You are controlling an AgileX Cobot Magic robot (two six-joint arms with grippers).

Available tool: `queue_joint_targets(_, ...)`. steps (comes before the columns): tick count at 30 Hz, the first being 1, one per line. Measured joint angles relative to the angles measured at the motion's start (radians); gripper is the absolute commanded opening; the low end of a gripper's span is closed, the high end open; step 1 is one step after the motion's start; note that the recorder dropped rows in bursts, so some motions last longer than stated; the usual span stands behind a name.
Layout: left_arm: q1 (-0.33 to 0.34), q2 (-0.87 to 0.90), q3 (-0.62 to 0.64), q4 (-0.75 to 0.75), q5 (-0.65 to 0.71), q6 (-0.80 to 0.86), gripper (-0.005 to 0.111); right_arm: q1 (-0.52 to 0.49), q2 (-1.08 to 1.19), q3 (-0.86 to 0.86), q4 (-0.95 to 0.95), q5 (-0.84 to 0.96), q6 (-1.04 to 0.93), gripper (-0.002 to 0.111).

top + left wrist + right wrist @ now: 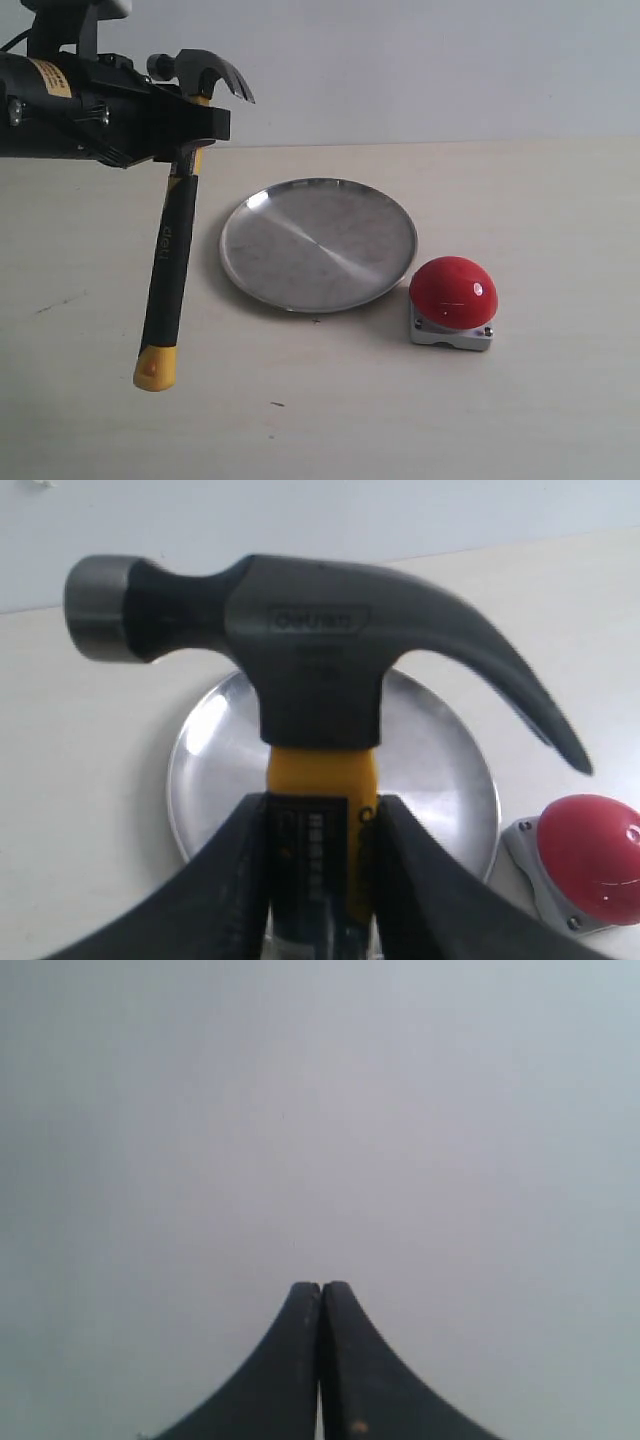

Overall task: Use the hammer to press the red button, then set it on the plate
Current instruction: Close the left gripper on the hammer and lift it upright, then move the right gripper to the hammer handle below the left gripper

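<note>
Outside camera first: a pale beige counter [560, 420] runs back to a plain light grey wall [450, 60], with a few small dark specks on the surface. The shiny round plate [318, 245] lies flat in the middle with nothing on it. The red button [453, 290] sits on its grey base just beside the plate's near right rim. Over on the left, the left claw [200, 125] is up in the air, clamped on the hammer [170, 270] just under the head. The head is on top, its forked end pointing right, and the black handle hangs down with its yellow butt low over the counter, left of the plate. On to the left wrist camera: both black fingers [240, 880] are squeezed onto the yellow neck of the handle, narrow and tight, with the dark head filling the picture above them. Behind it you see the plate, and the button peeks in at the edge. Now the right wrist camera: the right claw [321, 1360] has its two fingers pressed flat together with nothing between them. It faces only a blank pale grey background, and none of the task's things appear here.
</note>
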Motion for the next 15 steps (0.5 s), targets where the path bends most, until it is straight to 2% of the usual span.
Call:
queue_joint_targets(6, 0.000, 0.000, 0.000, 0.000, -0.024, -0.017, 0.000, 0.000, 0.008, 0.000, 0.067, -0.192, 0.135, 0.000)
queue_joint_targets(10, 0.000, 0.000, 0.000, 0.000, -0.077, -0.088, 0.000, 0.000, 0.143, -0.084, 0.058, -0.116, 0.252, 0.000)
queue_joint_targets(12, 0.000, 0.000, 0.000, -0.003, -0.096, -0.113, 0.000, 0.000, 0.272, -0.167, -0.078, -0.027, 0.383, 0.000)
queue_joint_targets(15, 0.000, 0.000, 0.000, -0.003, -0.104, -0.125, 0.000, 0.028, 0.495, -0.270, -0.519, 0.016, 0.730, 0.000)
